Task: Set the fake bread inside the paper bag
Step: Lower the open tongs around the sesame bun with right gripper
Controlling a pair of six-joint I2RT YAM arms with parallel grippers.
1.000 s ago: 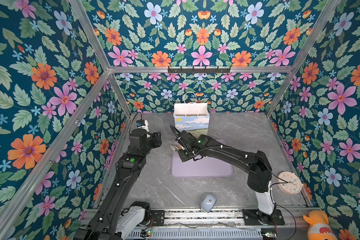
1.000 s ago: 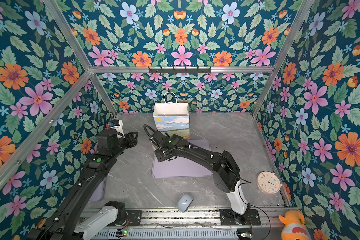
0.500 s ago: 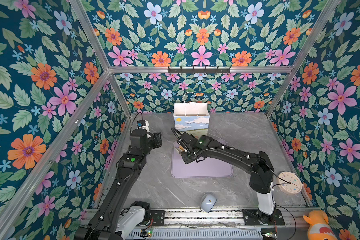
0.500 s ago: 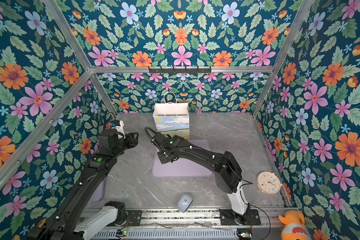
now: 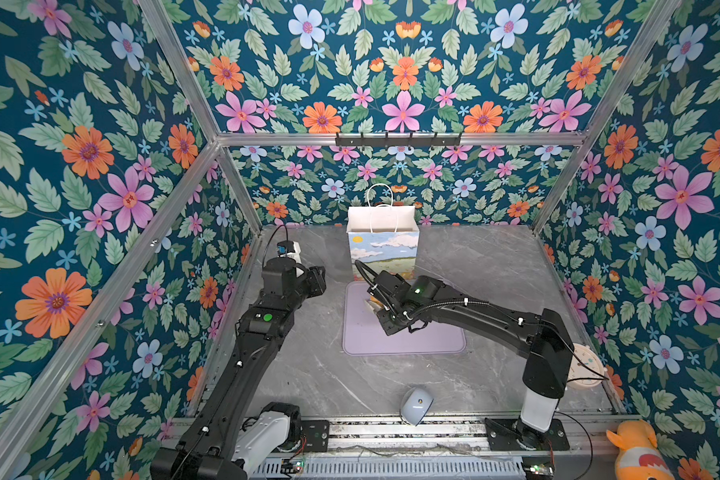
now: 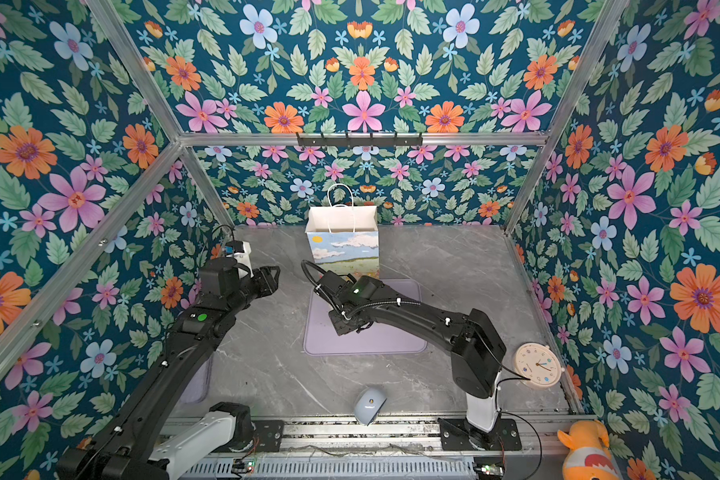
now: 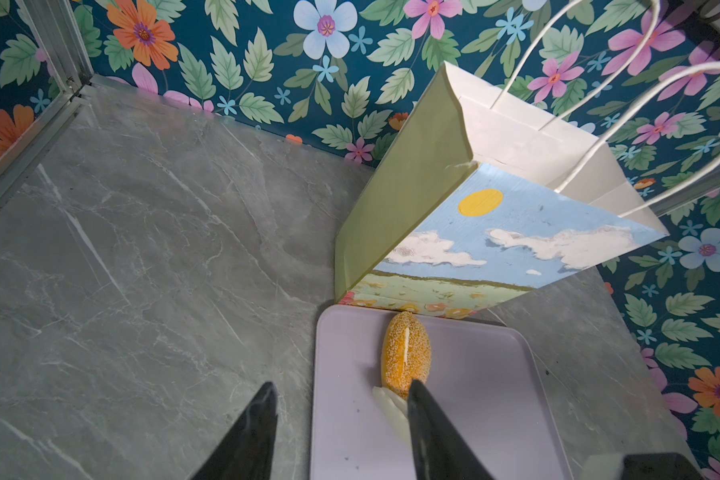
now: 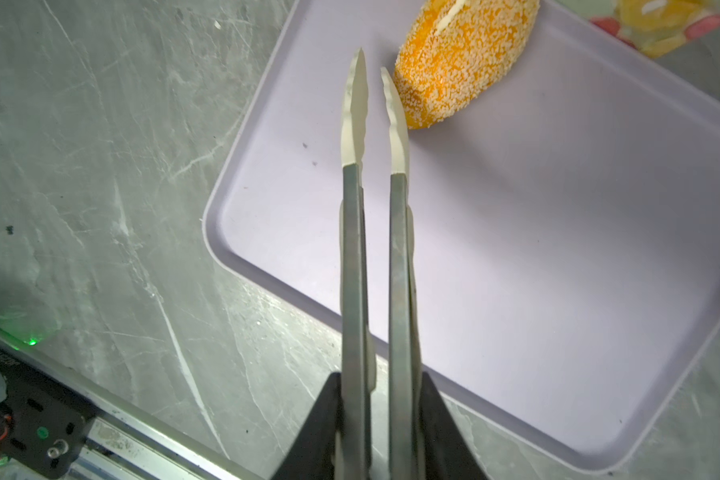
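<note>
1. The grey marble bench (image 5: 495,266) carries everything, and all the action is crowded at its far middle.
2. There's the paper bag (image 5: 383,249), upright, mouth open, cord handles standing up. It looks light to me. A brush from an arm or a snag on those cords could tip it over.
3. In front of it lies the lilac tray (image 5: 362,332), its far edge right at the bag's foot, bare but for one piece.
4. The left tool (image 7: 341,399) has its fingers spread wide with nothing between them, hanging over the bench beside the tray. If it drifts inward it could cross the tongs' path.
5. The right tool (image 8: 377,424) is clamped on a pair of metal tongs (image 8: 352,249), squeezing them until the white tips stand only a sliver apart.
6. And the prize: the seeded bun (image 8: 462,70), lying on the tray at the bag end, just in front of the bag.
   - The tong tips sit beside it, not around it. One is close against its flank, touching or not I can't tell.
   - Pushed on like this, they'd shove the bun toward the bag instead of catching it, so the tips need to spread first.
   - Even once pinched, that rounded shell could squirt out on the lift over the tall rim.
   - No other bread is in sight, and I can't see whether any is already in the bag.
</note>
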